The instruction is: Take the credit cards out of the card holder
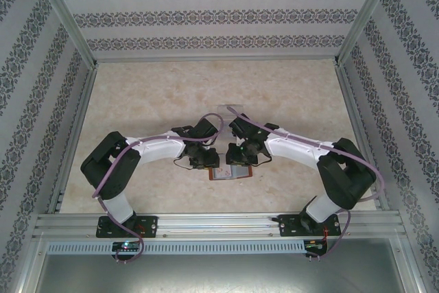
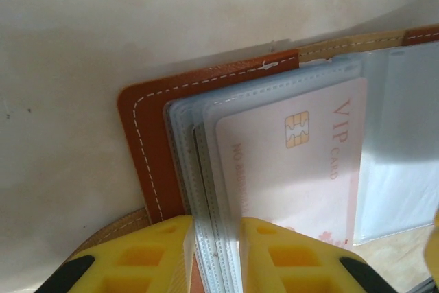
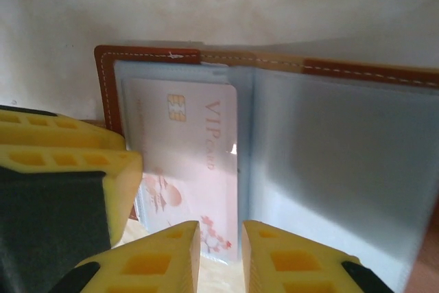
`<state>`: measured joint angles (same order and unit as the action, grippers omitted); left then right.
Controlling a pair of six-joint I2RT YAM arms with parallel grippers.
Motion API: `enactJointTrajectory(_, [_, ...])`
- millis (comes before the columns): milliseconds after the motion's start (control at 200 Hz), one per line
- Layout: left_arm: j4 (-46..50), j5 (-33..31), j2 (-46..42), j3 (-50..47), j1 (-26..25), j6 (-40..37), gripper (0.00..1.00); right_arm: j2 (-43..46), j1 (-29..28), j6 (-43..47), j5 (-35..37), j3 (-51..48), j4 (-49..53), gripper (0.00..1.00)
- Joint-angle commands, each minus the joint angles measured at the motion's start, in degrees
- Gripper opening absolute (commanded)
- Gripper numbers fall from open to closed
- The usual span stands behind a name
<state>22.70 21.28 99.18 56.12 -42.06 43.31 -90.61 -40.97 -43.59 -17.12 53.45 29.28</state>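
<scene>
While both hands stand low over the opened case, their yellow fingers are parted by a narrow gap. Through the gap of the left hand (image 2: 216,238) run the stacked edges of the clear sleeves (image 2: 184,162) and the stitched rim of the brown cover (image 2: 147,162). Whether the fingers nip them or merely stand over them, I cannot tell. The right hand (image 3: 221,238) is just as narrow. The flowered end of the card lies in its gap, and a grip cannot be told here either.

One card holder (image 1: 230,172) lies opened flat like a book on the counter (image 1: 206,94), between the two hands and towards the near edge. Its long axis runs left to right and its spine near to far.

One credit card (image 2: 274,183) is in view. It is pale pink, marked VIP CARD, and carries a gold chip (image 2: 296,130). It is tucked in the top sleeve of the leaf under the left hand. Its long axis runs along the spine, across the holder's length. The chip end points away from the fingers towards the stitched rim.

At least three sleeve edges fan out beside the card. The other leaf shows grey-blue sleeves (image 3: 329,156).
</scene>
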Motion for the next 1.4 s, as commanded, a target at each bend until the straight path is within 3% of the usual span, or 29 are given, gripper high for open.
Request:
enactJointTrajectory(0, [0.8, -0.8, 0.8, -0.8, -0.9, -0.3, 0.24, -1.6, 0.5, -1.2, -2.7, -0.6, -3.0, 0.25])
enactJointTrajectory(679, [0.3, -0.2, 1.0, -1.0, -0.9, -0.4, 0.22, -5.7, 0.9, -0.6, -3.4, 0.2, -4.2, 0.25])
enactJointTrajectory(779, [0.2, -0.2, 1.0, -1.1, -0.9, -0.4, 0.22, -5.0, 0.9, -0.6, -3.1, -0.1, -4.3, 0.18])
enactJointTrajectory(1024, [0.0, -0.1, 1.0, -1.1, -0.9, -0.4, 0.22, -5.4, 1.0, -0.5, -3.2, 0.1, -4.2, 0.16])
enactJointTrajectory(1179, [-0.1, 0.1, 1.0, -1.2, -0.9, -0.5, 0.22, -6.7, 0.9, -0.5, -3.3, 0.1, -4.4, 0.17])
enactJointTrajectory(1394, [-0.1, 0.0, 0.9, -1.4, -0.9, -0.5, 0.22, -6.4, 0.8, 0.0, -1.0, 0.4, -2.3, 0.26])
